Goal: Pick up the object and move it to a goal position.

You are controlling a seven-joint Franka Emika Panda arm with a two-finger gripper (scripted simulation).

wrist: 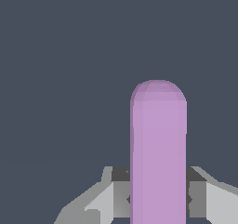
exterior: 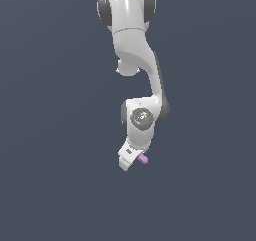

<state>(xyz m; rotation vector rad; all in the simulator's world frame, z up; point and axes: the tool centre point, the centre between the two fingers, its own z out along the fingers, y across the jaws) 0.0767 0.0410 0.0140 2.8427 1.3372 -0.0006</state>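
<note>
Lilac bar (wrist: 158,153) fills the wrist view, clamped between the two fingers (wrist: 108,197) of the gripper (wrist: 158,200), which is closed onto its sides. In the exterior view the arm (exterior: 132,60) reaches down and one bar end projects beside the gripper. Risk: grip sits near one end; rapid motion may pivot or release the bar. No goal marker or legible markings visible.

Bar (wrist: 158,153) — lower end cut off
</note>
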